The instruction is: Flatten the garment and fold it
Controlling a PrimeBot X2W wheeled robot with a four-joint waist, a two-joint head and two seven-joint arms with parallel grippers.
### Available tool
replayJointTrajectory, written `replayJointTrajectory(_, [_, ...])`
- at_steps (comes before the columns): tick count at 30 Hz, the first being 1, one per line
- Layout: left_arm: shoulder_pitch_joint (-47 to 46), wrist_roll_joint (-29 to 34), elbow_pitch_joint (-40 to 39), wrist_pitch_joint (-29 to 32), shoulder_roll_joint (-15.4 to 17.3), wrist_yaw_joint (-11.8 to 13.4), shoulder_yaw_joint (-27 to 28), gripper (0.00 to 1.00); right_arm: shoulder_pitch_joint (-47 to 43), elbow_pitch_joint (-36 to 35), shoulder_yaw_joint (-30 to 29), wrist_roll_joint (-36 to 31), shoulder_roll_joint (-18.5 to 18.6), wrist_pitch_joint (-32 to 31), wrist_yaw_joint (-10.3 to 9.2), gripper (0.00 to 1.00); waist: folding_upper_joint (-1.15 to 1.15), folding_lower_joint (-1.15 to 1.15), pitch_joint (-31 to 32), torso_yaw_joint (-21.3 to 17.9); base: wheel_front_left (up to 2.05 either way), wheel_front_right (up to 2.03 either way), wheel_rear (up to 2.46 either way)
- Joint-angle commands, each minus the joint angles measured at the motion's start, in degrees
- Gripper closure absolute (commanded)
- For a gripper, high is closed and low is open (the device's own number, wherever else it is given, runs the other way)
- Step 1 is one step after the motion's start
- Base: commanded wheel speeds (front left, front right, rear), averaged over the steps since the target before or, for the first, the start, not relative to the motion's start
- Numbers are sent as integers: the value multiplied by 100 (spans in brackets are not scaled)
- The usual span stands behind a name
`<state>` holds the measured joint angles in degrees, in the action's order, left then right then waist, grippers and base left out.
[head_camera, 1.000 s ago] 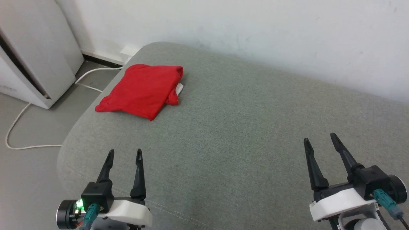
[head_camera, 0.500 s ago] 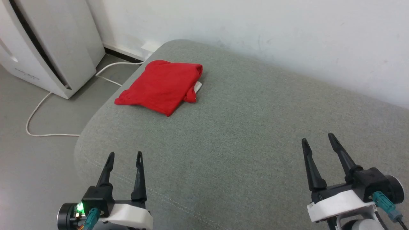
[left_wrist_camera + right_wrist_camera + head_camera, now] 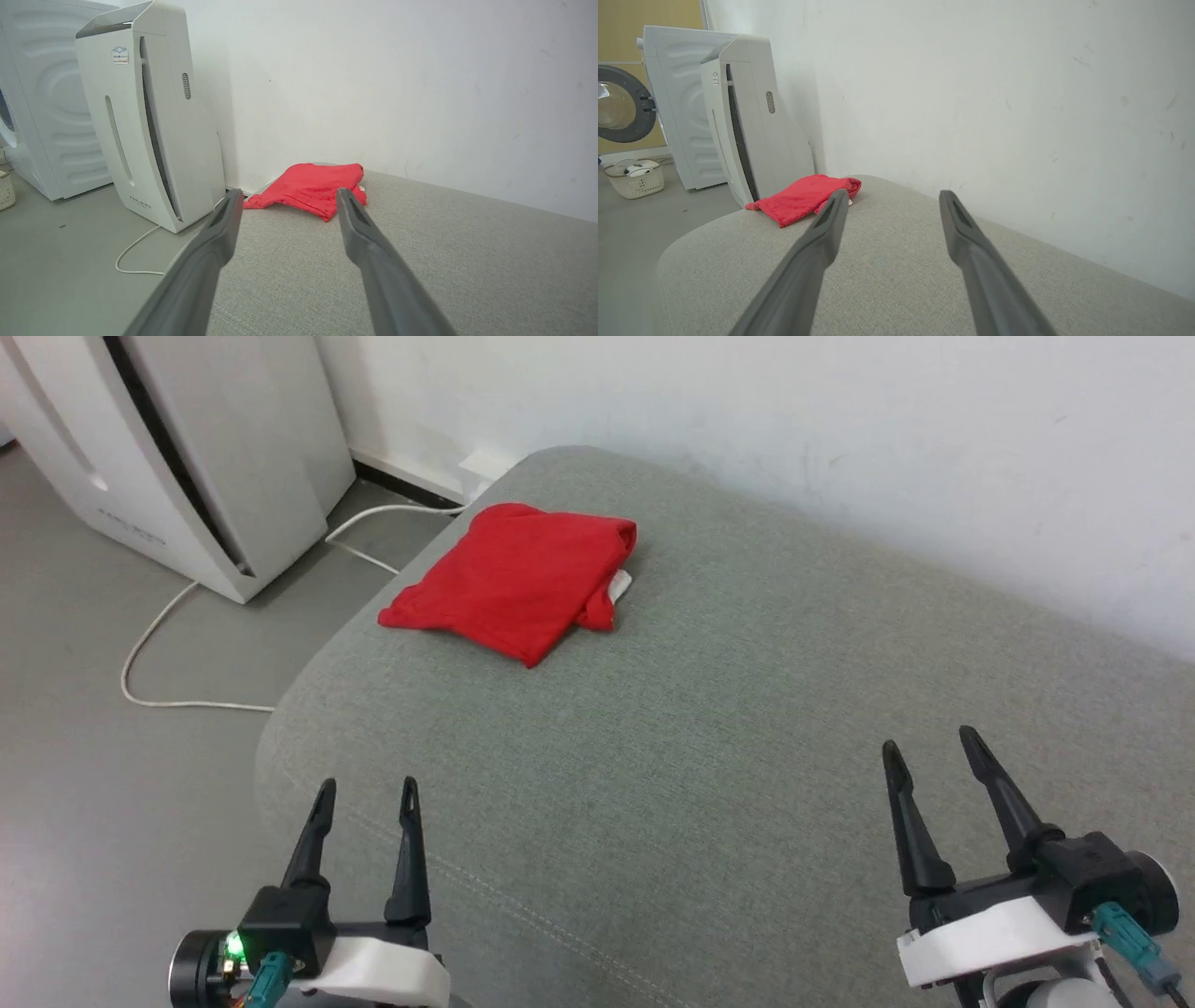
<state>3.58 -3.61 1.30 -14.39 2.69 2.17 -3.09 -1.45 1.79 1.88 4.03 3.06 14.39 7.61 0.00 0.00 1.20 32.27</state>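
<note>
The garment [image 3: 523, 581] lies folded into a compact red bundle at the far left corner of a grey cushion [image 3: 709, 728], with a bit of white cloth peeking out at its right edge. The same red bundle [image 3: 310, 187] lies far ahead in the left wrist view, and in the right wrist view it [image 3: 798, 198] sits beyond the left finger. My left gripper [image 3: 366, 791] is open at the lower left, empty, well short of the garment. At the lower right my right gripper [image 3: 929, 740] stands open and empty over bare cushion.
A white appliance [image 3: 187, 457] stands on the floor left of the cushion, with a white cable [image 3: 159, 644] trailing beside it. A white wall [image 3: 840, 448] runs behind the cushion. A washing machine [image 3: 626, 107] and a small basket [image 3: 635, 179] stand farther left.
The whole head view has shifted right between frames, so the camera has turned left; garment and cushion lie as before. Both grippers keep their place and stay open.
</note>
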Motion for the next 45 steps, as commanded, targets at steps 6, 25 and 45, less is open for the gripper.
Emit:
replayJointTrajectory(6, [81,-84,-21,-61,19,92,-40,0,-58,11,-8,1,-18,61,-12,0,0,0,-96,61,0,0,0])
replayJointTrajectory(25, [-920,-751,604,-61,105,-275,99,0,150,-162,116,-685,-18,61,-12,0,0,0,-1205,-505,0,0,0])
replayJointTrajectory(45, [-5458,-2369,3634,4077,2117,-959,224,0,884,-1017,668,-1070,164,61,-12,0,0,0,-3353,-1903,0,0,0])
